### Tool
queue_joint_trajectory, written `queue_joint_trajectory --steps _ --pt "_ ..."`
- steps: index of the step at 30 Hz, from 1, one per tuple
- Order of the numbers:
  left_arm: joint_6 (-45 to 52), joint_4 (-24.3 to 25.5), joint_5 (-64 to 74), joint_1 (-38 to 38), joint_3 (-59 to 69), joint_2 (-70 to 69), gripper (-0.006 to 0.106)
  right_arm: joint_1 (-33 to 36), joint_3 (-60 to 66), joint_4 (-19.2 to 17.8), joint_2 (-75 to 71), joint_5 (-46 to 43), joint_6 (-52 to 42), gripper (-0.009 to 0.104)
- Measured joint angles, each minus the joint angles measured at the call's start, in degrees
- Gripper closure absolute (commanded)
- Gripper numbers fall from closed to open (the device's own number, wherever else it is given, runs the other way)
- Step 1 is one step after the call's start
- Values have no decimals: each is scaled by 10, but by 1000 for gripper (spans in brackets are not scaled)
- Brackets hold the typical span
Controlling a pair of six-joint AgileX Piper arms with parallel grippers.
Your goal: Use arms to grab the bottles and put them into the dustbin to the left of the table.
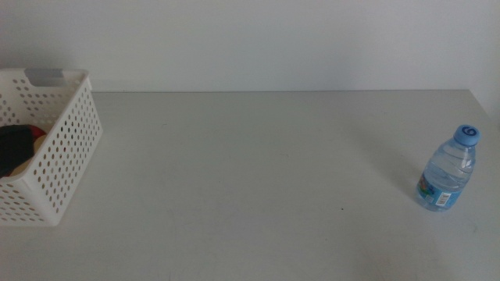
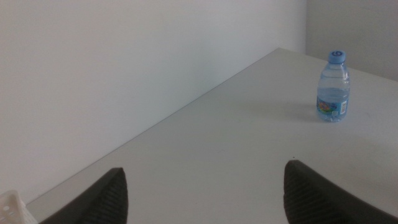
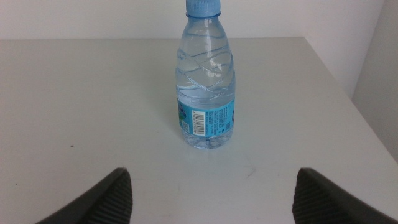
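Upright water bottle [image 1: 448, 172] w/ right pincer [image 3: 211, 196] agape nearby; dustbin [image 1: 58, 148] opposite, maybe part-filled.

A plain white wall [image 1: 250, 43] behind the table.
It runs along the far edge, bare, evenly lit, meeting another wall at a corner [image 2: 306, 28].

An off-white table [image 1: 258, 172] carries a white perforated dustbin [image 1: 66, 148] at its left edge and an upright blue-capped water bottle [image 1: 449, 170] far right.

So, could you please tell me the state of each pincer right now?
Left pincer: open, holding nothing.
Right pincer: open, empty, facing the water bottle.
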Motion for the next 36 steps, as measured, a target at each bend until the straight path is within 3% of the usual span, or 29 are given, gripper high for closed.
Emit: queue_joint_trajectory --steps 5,11,25,36 --pt "0 0 0 0 0 0 18 0 -4 22 0 7 0 29" --pt "0 0 0 0 0 0 18 0 -92 27 17 30 0 29" --pt "0 0 0 0 0 0 18 0 -171 -19 182 6 0 29" --pt "0 0 -1 0 0 0 18 0 -106 29 223 -94 14 29"
